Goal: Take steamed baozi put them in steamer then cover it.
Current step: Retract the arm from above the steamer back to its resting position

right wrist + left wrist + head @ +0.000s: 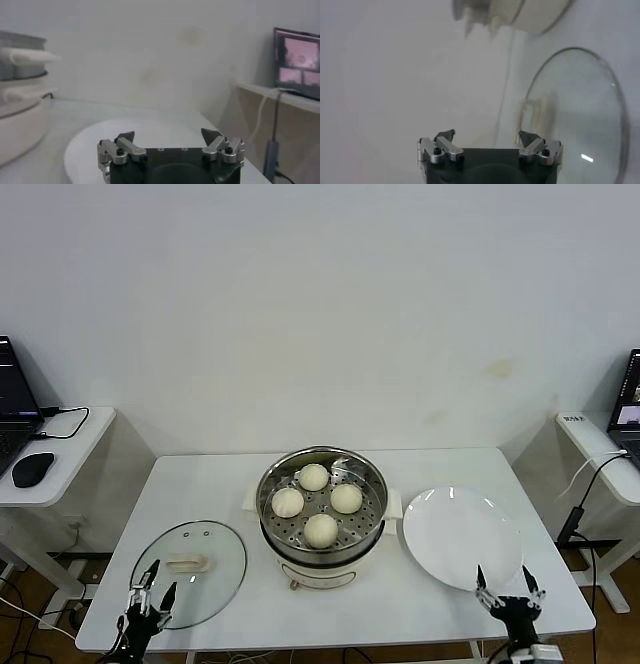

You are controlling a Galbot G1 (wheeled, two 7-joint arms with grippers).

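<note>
Several cream-white steamed baozi lie in the steel steamer, which sits on its white pot base at the table's middle. The cover, a clear glass lid with a cream handle, lies flat on the table to the steamer's left. My left gripper hangs open at the front table edge, just before the cover. At the front right my right gripper stands open with nothing in it, near the front rim of a white plate. Both pairs of jaws stand wide apart in the wrist views.
The white table's front edge runs under both grippers. Side desks with laptops stand at far left and far right. A mouse lies on the left desk.
</note>
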